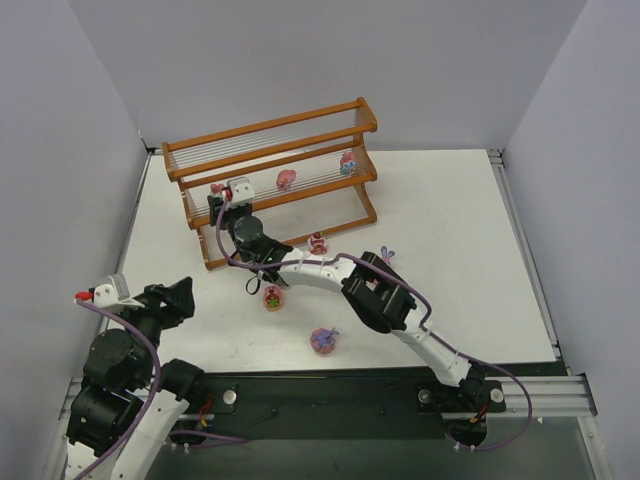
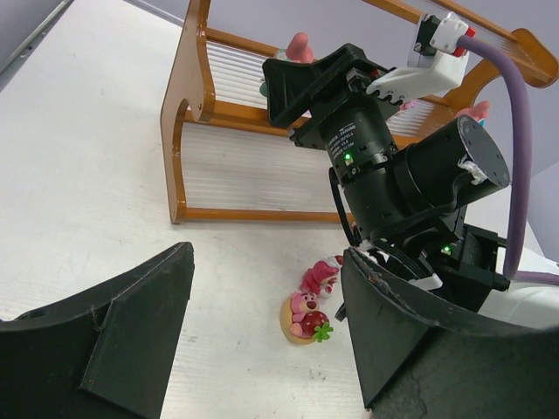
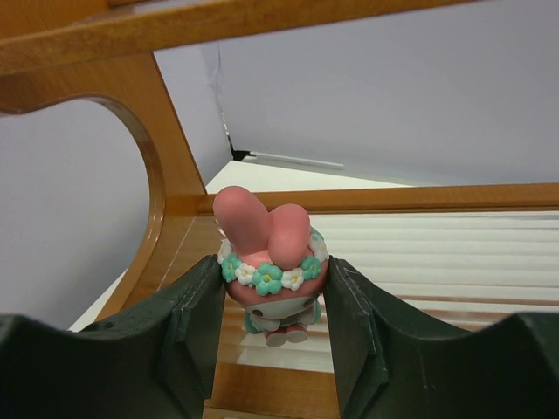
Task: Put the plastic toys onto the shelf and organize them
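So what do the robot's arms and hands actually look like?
The left arm and right arm have white links joined by chunky black round joints, with a purple cable trailing along each. The left hand and right hand each have two blunt, dark wedge-shaped fingers. Small green lights glow on the right arm's joints.

1. Right arm: white link shells between black joint housings.
2. Just behind the right gripper sits a black cylindrical motor with fine white print, too small to read, and a green light.
3. Its fingers are dark and blocky, with stepped inner faces.
4. A purple cable leaves a white bracket behind that gripper.
5. Left arm: rounded black joints, white shell; the left gripper has matte black wedge fingers.
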Available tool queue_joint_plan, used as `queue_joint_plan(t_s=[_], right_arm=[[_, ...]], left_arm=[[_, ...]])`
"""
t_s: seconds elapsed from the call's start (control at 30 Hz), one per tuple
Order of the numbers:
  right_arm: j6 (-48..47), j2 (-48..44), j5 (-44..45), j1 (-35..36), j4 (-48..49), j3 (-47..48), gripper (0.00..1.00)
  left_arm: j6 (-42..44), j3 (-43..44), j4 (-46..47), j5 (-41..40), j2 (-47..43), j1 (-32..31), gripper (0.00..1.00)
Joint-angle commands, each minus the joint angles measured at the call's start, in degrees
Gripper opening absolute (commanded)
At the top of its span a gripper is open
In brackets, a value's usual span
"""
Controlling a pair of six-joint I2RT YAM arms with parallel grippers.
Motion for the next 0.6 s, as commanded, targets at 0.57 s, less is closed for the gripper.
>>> queue_joint_plan(t_s=[0.57], right_arm=[[-0.4,2.6,3.1,0.4,0.9,6.0,0.35]], left_arm=[[0.8,0.2,0.4,-0.9,-0.8,0.2,0.78]])
